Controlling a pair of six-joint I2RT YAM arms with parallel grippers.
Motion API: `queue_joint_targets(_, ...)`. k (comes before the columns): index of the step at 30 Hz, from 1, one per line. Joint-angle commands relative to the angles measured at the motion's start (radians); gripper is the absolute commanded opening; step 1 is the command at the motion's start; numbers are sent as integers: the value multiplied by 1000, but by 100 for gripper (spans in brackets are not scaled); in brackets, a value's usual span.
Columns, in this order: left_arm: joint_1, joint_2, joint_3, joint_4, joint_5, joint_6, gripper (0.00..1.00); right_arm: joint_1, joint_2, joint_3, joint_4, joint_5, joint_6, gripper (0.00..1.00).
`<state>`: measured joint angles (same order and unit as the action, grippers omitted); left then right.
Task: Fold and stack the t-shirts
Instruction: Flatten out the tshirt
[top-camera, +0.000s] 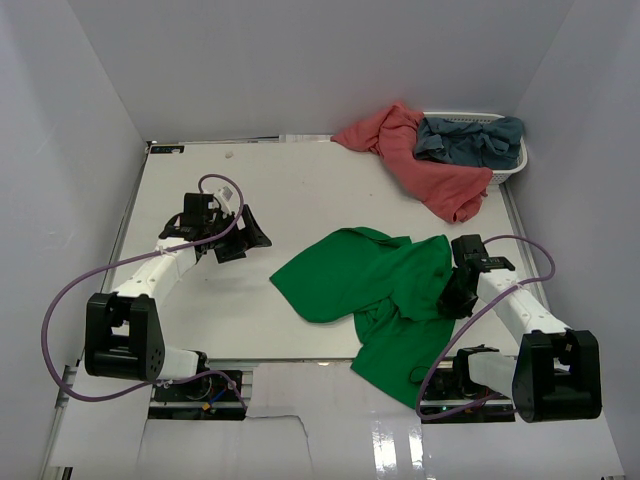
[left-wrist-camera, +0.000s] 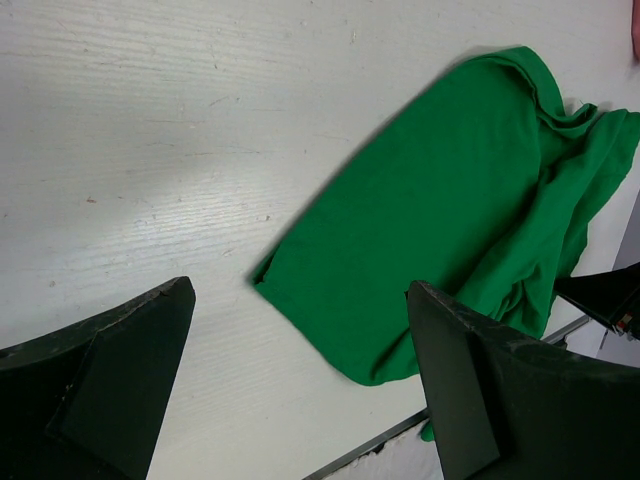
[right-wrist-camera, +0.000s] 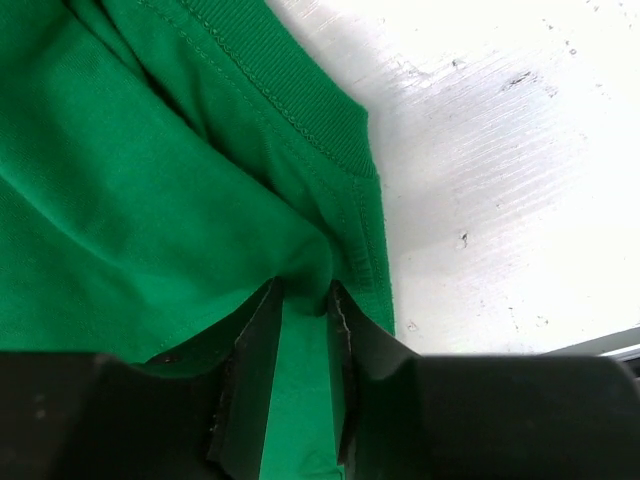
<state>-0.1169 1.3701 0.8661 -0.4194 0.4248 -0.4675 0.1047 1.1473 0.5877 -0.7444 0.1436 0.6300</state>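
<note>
The bright green t-shirt (top-camera: 375, 290) lies crumpled at the table's near middle-right, its lower part hanging over the front edge. My right gripper (top-camera: 452, 293) is shut on the green shirt's (right-wrist-camera: 150, 180) cloth near the ribbed collar. My left gripper (top-camera: 243, 238) is open and empty, left of the shirt; the green shirt (left-wrist-camera: 450, 210) shows between its fingers, apart from them. The salmon-pink t-shirt (top-camera: 420, 160) drapes from the basket onto the table at the back right. The grey-blue t-shirt (top-camera: 470, 138) lies in the basket.
The white slatted basket (top-camera: 507, 172) stands at the back right corner. White walls enclose the table on the left, back and right. The table's front edge (left-wrist-camera: 400, 430) runs under the green shirt's lower part.
</note>
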Motion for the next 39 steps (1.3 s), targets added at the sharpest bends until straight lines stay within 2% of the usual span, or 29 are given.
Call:
queue_joint_targets(1, 0, 3, 34, -7, -11, 9, 98, -5, -17, -3, 17, 13, 23, 30)
queue_joint_targets(4, 0, 12, 34, -7, -1, 9, 98, -5, -23, 11, 13, 25, 22, 27)
queue_joint_targets(5, 0, 15, 34, -7, 0, 6, 98, -5, -24, 14, 14, 27, 20, 21)
queue_joint_targets(7, 0, 20, 33, -6, 6, 1, 98, -5, -24, 24, 10, 27, 17, 20)
queue_joint_targets(8, 0, 21, 31, -5, 11, -3, 98, -5, -24, 27, 2, 24, 16, 9)
queue_joint_targets(9, 0, 21, 30, -2, 20, -13, 98, -5, -27, 29, 0, 22, 14, 8)
queue_joint_targets(18, -10, 70, -36, 59, 88, -80, 98, -5, -38, 126, -27, 5, -10, 8)
queue_joint_targets(22, -35, 113, -38, 77, 86, -108, 94, -5, -50, 169, -39, 1, -24, 8)
queue_joint_targets(32, -40, 133, -56, 47, 77, -106, 88, -5, -57, 202, -47, -1, -47, 8)
queue_joint_targets(39, -50, 195, -58, 22, 72, -89, 87, -5, -54, 213, -39, -13, -53, 8)
